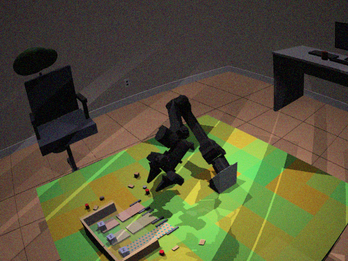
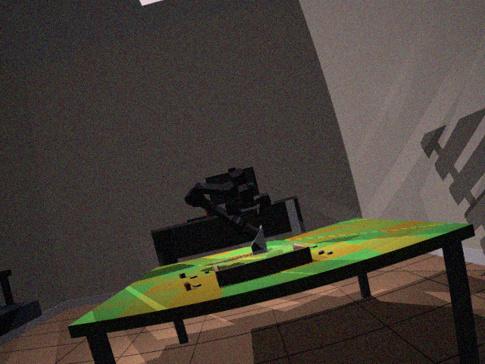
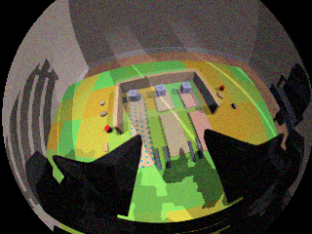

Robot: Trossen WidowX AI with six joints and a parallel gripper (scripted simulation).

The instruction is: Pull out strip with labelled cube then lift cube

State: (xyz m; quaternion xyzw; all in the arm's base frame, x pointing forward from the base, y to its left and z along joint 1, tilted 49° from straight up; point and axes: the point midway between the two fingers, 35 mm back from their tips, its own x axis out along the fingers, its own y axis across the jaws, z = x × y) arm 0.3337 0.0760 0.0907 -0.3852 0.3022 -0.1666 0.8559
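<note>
Three cubes (image 1: 111, 237), three strips (image 1: 142, 223)

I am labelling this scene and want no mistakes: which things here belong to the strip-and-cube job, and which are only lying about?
For the job: tray, dotted strip, two split strips, three cubes, arm.
Lying about: red pegs, tan tiles, chair, desk.
</note>
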